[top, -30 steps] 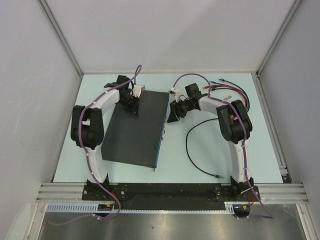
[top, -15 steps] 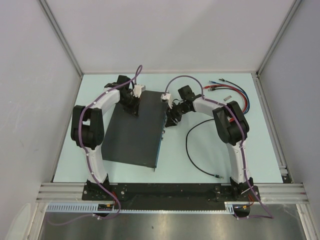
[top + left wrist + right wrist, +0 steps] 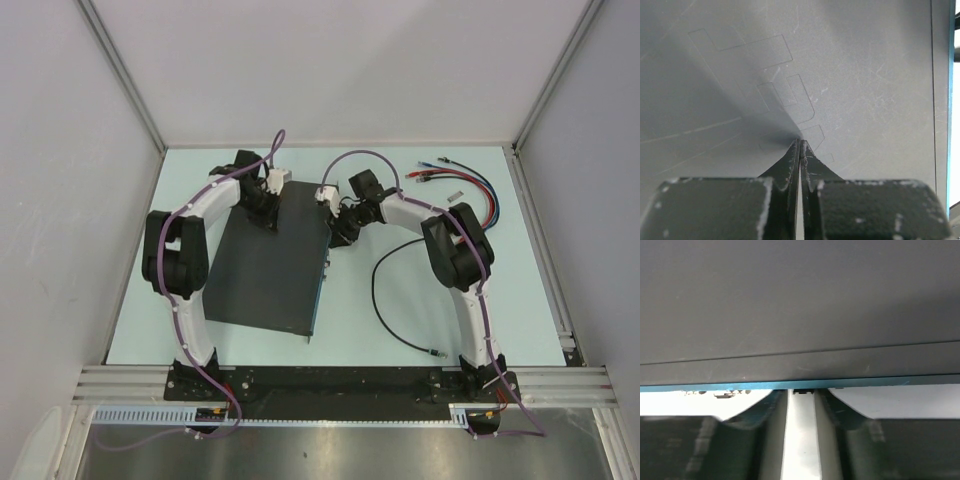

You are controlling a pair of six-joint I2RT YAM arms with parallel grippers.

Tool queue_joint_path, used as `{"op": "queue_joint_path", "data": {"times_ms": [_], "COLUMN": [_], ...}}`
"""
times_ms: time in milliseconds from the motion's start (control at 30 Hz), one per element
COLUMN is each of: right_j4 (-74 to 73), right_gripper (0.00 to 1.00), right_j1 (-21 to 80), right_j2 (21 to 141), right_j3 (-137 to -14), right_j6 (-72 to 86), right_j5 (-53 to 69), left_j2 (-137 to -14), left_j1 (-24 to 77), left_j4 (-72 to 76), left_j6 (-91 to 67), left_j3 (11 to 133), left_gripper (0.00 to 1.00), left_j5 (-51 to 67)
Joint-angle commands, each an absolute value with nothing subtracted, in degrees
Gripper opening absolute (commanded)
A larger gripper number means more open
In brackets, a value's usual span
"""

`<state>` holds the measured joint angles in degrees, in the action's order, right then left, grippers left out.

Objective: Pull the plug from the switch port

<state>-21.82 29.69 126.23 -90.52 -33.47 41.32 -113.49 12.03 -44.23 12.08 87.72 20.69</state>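
The switch (image 3: pixel 270 262) is a flat black box lying at an angle on the pale table, its light blue face (image 3: pixel 322 275) turned right. My left gripper (image 3: pixel 268 222) is shut, with its tips pressed on the switch's top (image 3: pixel 865 75) near the far corner; the closed tips (image 3: pixel 800 142) meet on the black surface. My right gripper (image 3: pixel 338 235) is at the far end of the blue face. In the right wrist view its fingers (image 3: pixel 765 405) flank a small dark plug (image 3: pixel 804 391) set in the blue face (image 3: pixel 875 382). A narrow gap remains between the jaws.
A black cable (image 3: pixel 385 315) loops on the table right of the switch, its free end near the right arm's base. Red and blue cables (image 3: pixel 470 185) lie at the back right. Grey enclosure walls stand on three sides, and an aluminium rail (image 3: pixel 340 382) runs along the near edge.
My right gripper has moved left up to the switch's blue face, and its jaws have narrowed round the plug. The left gripper and the switch have stayed put.
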Motion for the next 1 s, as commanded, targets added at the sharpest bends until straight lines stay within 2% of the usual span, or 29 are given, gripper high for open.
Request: {"op": "queue_joint_path", "data": {"times_ms": [0, 67, 267, 333, 533, 700, 800, 833, 967], "right_j4": [-22.6, -24.6, -33.2, -35.3, -44.2, -46.9, -42.7, -41.2, -33.3], "right_gripper": [0.25, 0.17, 0.07, 0.04, 0.0, 0.0, 0.0, 0.0, 0.0], "right_j1": [30.7, 30.8, 29.7, 30.1, 27.1, 22.2, 17.4, 16.3, 8.9], "right_j2": [128.1, 128.1, 126.1, 124.9, 123.7, 121.0, 117.4, 116.6, 112.3], "right_j3": [-93.2, -93.6, -94.4, -94.5, -94.1, -93.4, -93.8, -93.7, -89.9], "right_j6": [-35.2, -37.0, -41.8, -42.9, -46.5, -45.5, -37.5, -30.2, -18.1], "right_j5": [39.4, 39.3, 39.5, 35.8, 30.8, 32.2, 35.8, 35.9, 31.7], "left_j2": [-112.2, -112.3, -114.3, -114.1, -114.8, -115.3, -116.0, -116.0, -116.5], "left_j1": [12.6, 12.6, 12.2, 12.1, 12.0, 11.3, 11.1, 11.1, 11.1], "left_j4": [-43.3, -43.2, -45.3, -44.7, -44.6, -44.6, -44.7, -44.6, -44.3], "left_j6": [12.5, 12.2, 12.0, 12.0, 11.3, 11.3, 10.6, 10.5, 9.8], "left_j3": [91.0, 91.6, 95.5, 94.9, 95.2, 95.0, 95.5, 95.6, 95.9], "left_gripper": [0.04, 0.04, 0.06, 0.07, 0.1, 0.11, 0.12, 0.13, 0.15], "left_j5": [21.6, 22.1, 24.9, 25.3, 27.7, 29.0, 29.9, 30.3, 31.1]}}
